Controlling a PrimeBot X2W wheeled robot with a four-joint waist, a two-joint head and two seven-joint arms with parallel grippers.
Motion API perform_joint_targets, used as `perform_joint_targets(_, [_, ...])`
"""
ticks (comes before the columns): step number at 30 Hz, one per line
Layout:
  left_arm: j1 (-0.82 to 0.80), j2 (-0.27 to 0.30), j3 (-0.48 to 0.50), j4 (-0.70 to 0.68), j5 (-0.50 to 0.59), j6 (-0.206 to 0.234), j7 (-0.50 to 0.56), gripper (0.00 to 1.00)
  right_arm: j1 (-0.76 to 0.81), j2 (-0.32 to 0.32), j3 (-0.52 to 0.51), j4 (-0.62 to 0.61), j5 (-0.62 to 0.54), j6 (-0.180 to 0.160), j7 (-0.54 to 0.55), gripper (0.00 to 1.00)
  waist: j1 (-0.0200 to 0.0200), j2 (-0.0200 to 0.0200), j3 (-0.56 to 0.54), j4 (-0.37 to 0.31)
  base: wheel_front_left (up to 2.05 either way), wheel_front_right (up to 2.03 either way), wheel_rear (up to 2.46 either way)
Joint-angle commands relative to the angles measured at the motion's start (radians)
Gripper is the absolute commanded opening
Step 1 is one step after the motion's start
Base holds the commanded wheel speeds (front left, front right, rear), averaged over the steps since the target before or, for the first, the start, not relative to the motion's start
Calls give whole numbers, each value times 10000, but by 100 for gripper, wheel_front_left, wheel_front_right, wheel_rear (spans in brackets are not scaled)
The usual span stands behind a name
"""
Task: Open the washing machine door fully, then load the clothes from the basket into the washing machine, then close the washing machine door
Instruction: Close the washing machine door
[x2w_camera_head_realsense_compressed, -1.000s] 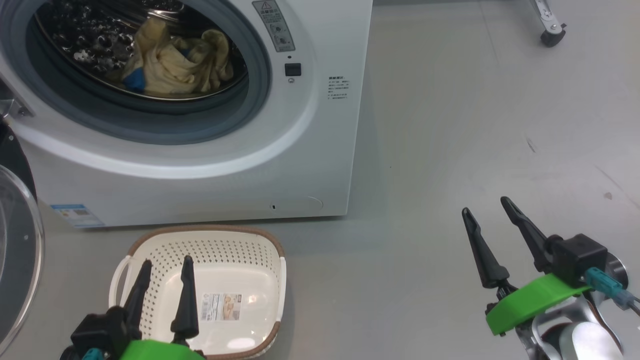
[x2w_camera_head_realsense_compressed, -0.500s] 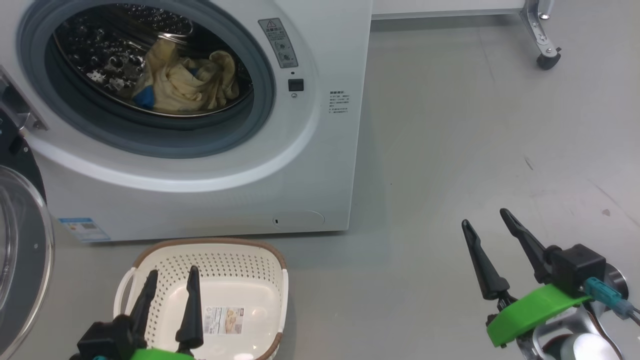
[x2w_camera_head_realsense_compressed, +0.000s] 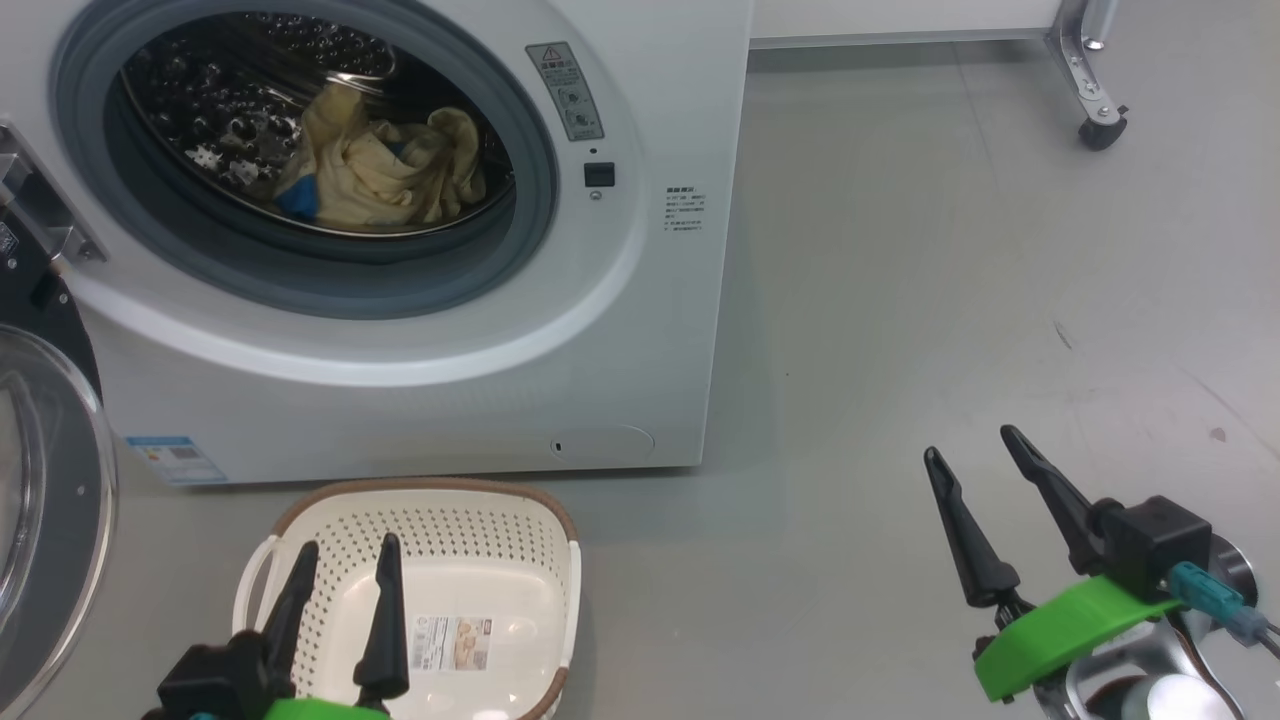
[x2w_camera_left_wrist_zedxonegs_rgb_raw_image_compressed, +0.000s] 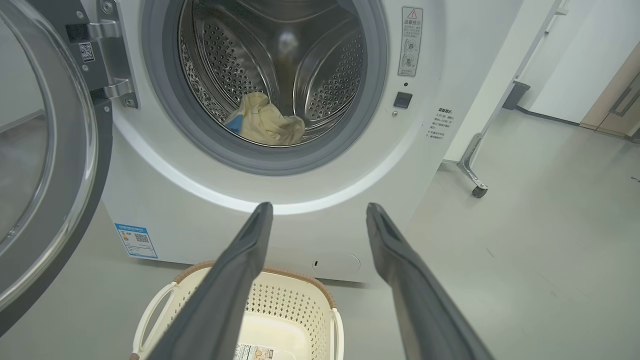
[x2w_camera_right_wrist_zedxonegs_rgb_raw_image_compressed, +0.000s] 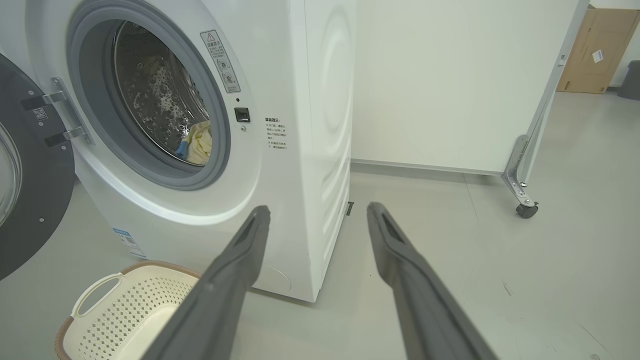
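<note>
**Observer:** Where does the load stand?

**Me:** The clothes (x2w_camera_head_realsense_compressed: 380, 185) lie in a crumpled heap at the bottom of the drum (x2w_camera_left_wrist_zedxonegs_rgb_raw_image_compressed: 325, 85), behind the grey gasket (x2w_camera_head_realsense_compressed: 530, 235). Nothing drapes over the lip. The basket (x2w_camera_head_realsense_compressed: 430, 486) sits on the floor (x2w_camera_head_realsense_compressed: 900, 300) just in front of the washing machine (x2w_camera_head_realsense_compressed: 650, 300), bare but for its label (x2w_camera_head_realsense_compressed: 455, 640). I judge loading finished.

**Observer:** And your hands?

**Me:** My left gripper (x2w_camera_head_realsense_compressed: 347, 548) hovers low over the basket's near end, fingers spread wide with nothing between them. My right gripper (x2w_camera_head_realsense_compressed: 971, 444) is well off to the right above bare floor, also spread and empty. Both point toward the machine.

**Observer:** Why is the door out there?

**Me:** The washing machine door (x2w_camera_head_realsense_compressed: 40, 470) hangs swung wide on its hinge (x2w_camera_left_wrist_zedxonegs_rgb_raw_image_compressed: 112, 65) at the machine's left side. That leaves the mouth of the drum unobstructed, which suited the loading. It stands nearest my left arm, so I judge that arm the likelier one to push it.

**Observer:** What remains?

**Me:** Only closing. I would press on the black rim rather than the glass bowl, and swing the door round to the latch socket (x2w_camera_head_realsense_compressed: 598, 175) on the right of the opening. One caution: the basket stands close under the opening. I expect the door to pass above it, but I cannot tell the clearance from here.
</note>
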Motion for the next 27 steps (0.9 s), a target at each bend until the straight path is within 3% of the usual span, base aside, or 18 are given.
perform_joint_targets(1, [-336,150,365,-241,51,2006,-15,100,-245,-70,218,-374,10,-29,48,100,0,-1,8,7,0,0,0])
perform_joint_targets(18, [-450,165,345,-139,144,1970,-60,100,-275,-70,205,-373,18,-29,67,100,0,-1,33,3,-4,4,0])
perform_joint_targets(27, [-584,131,341,-96,185,1917,-83,100,-291,-70,181,-390,9,-29,30,100,0,-1,149,55,-107,107,0])
